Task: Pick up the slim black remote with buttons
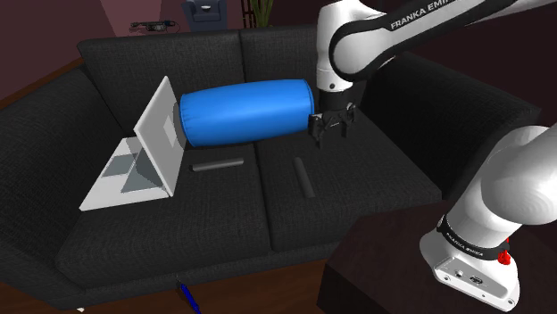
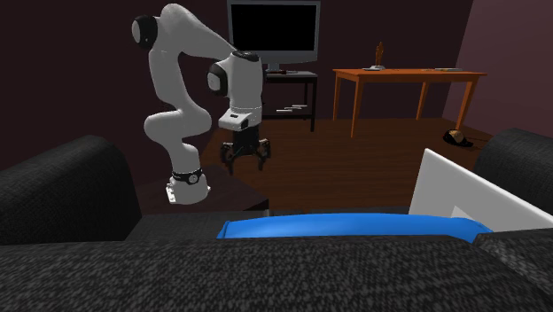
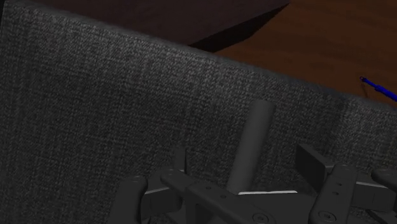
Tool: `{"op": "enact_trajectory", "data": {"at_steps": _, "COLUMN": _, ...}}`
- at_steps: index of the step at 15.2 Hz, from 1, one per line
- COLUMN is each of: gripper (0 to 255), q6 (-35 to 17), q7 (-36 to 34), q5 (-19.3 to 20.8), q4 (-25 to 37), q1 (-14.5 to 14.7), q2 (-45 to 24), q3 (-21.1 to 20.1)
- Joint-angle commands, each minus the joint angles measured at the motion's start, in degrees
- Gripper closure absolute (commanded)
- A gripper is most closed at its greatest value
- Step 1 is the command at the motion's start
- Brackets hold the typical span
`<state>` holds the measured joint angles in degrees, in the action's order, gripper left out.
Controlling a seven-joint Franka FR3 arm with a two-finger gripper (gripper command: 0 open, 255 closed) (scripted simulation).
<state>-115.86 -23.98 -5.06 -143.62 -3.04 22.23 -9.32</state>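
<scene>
Now I am hovering my gripper [image 1: 330, 134] with jaws spread and empty over the slim dark remote [image 1: 303, 177] lying flat on the sofa [image 1: 375, 210], ready to straddle its narrow sides.

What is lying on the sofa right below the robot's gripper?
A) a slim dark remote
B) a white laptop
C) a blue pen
A: the wrist view looks past the open gripper straight onto the slim dark remote on the sofa; the laptop sits farther along, and the pen is on the floor.
</scene>
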Motion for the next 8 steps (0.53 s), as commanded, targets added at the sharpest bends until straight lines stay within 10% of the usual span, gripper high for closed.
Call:
{"op": "enact_trajectory", "data": {"at_steps": 1, "gripper": 0, "q6": -4.3, "q7": -2.4, "q5": -1.1, "q4": -0.3, "q1": -0.3, "q2": -4.1, "q3": -0.5}}
{"op": "enact_trajectory", "data": {"at_steps": 8, "gripper": 0, "q6": -17.0, "q7": -9.4, "q5": -4.5, "q4": 2.3, "q1": -0.8, "q2": -19.6, "q3": -1.4}}
